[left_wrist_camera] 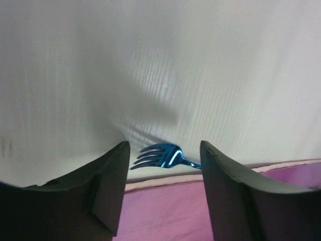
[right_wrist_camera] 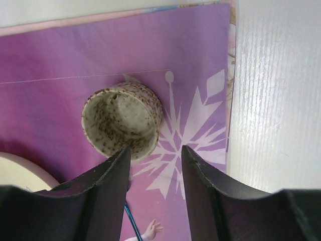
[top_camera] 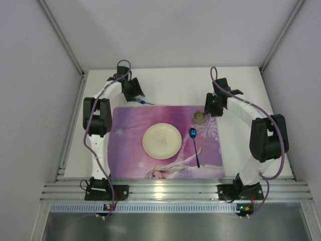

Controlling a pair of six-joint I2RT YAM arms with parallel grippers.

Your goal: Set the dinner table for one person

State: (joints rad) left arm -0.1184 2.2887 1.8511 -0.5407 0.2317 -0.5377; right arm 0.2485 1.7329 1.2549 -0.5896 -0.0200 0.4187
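top external view: the white dinner table (top_camera: 170, 88) carries a mat (top_camera: 128, 145) with plate (top_camera: 161, 141), spoon (top_camera: 194, 145) and cup (top_camera: 199, 117). the fork (top_camera: 145, 102) lies off the mat's far edge, probably unplaced. left gripper (left_wrist_camera: 164, 148) and right gripper (right_wrist_camera: 154, 150) gape, holding nothing.

No words or numbers can be read here; the plate (top_camera: 161, 141) has a faint mark in its middle, too small to read.
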